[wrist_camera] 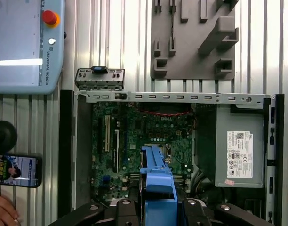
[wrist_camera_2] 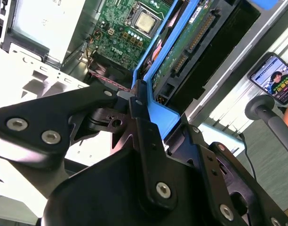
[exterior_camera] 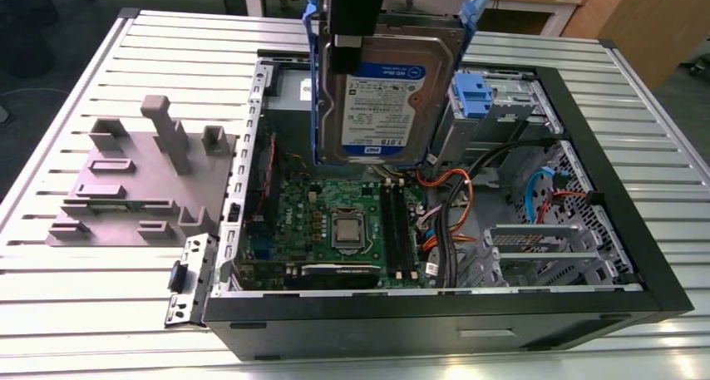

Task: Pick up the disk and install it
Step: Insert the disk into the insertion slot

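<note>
**Disk held upright over the open case**

The hand (exterior_camera: 352, 39) is clamped on the disk (exterior_camera: 383, 97), gripping it by its upper end. In the second wrist view the black fingers (wrist_camera_2: 141, 122) pinch the blue side rail (wrist_camera_2: 161, 117) between them. The disk hangs upright, clear of the desk (exterior_camera: 100, 313). Its white-and-blue label faces the exterior view, and its lower edge is above the motherboard (exterior_camera: 332, 222) inside the open computer case (exterior_camera: 633, 272). The case lies on its side across the middle of the desk, reaching toward the edge on the exterior view's right. A small blue clip (exterior_camera: 471, 93) stands in the case just beside the disk. A grey fixture plate (exterior_camera: 133, 180) lies near the desk edge on the exterior view's left. In the first wrist view a grey power supply box (wrist_camera: 238, 150) sits in one corner of the case.
</note>
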